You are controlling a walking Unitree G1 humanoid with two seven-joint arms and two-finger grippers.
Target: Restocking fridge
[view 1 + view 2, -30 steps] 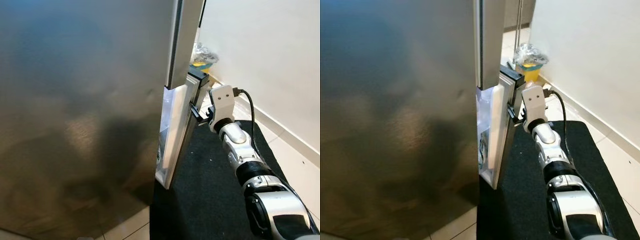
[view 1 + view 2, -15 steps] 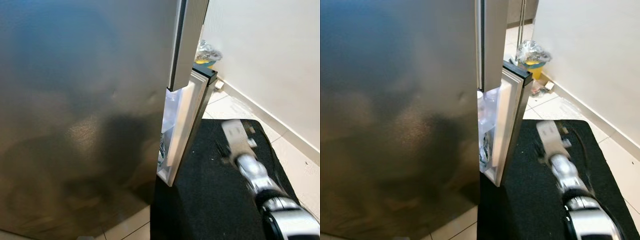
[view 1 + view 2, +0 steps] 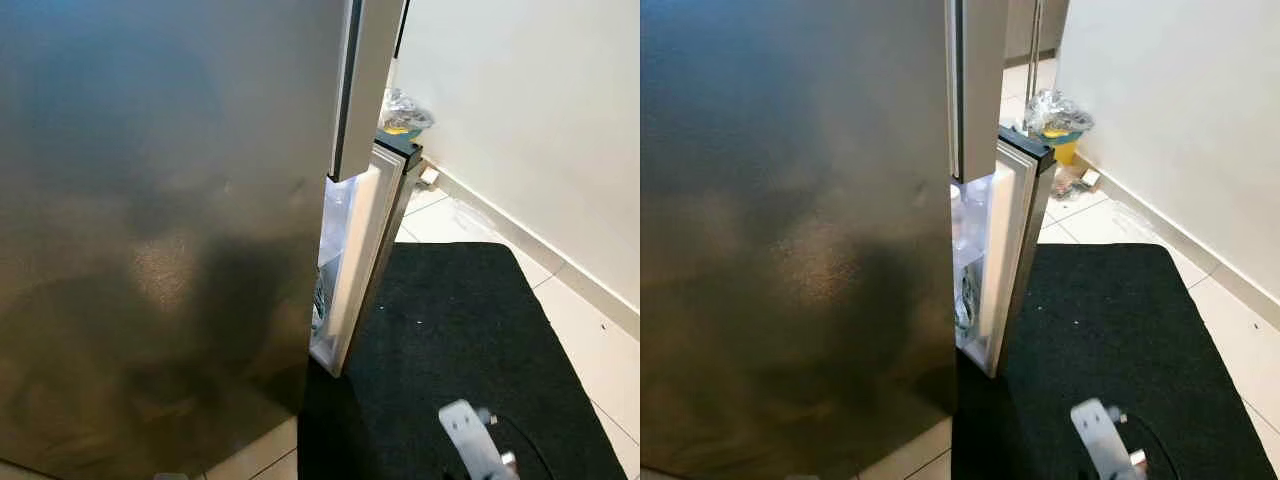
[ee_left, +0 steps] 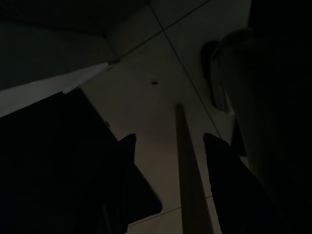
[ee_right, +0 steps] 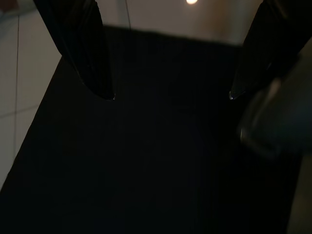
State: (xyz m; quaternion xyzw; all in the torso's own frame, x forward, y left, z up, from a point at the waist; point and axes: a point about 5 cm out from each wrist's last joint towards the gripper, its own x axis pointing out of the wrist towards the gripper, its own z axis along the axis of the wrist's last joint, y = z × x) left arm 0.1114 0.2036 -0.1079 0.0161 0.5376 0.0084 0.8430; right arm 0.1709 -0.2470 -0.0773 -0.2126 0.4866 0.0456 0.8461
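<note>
The steel fridge (image 3: pixel 160 230) takes up the left of the head views. Its lower door (image 3: pixel 375 240) stands ajar by a narrow gap, and pale packets and bottles (image 3: pixel 965 240) can be made out in the lit opening. My right arm's white wrist (image 3: pixel 468 440) sits low at the bottom edge, well away from the door. In the right wrist view my right gripper (image 5: pixel 171 96) is open over the black mat, holding nothing. My left gripper (image 4: pixel 168 139) hangs idle in the dark above floor tiles, fingers apart.
A black mat (image 3: pixel 460 330) covers the floor in front of the ajar door. A white wall (image 3: pixel 530 130) runs along the right. A yellow bin lined with a plastic bag (image 3: pixel 403 112) stands behind the door, beside the wall.
My right arm has pulled back from the edge of the lower door and dropped to the bottom of the view. The door stays ajar.
</note>
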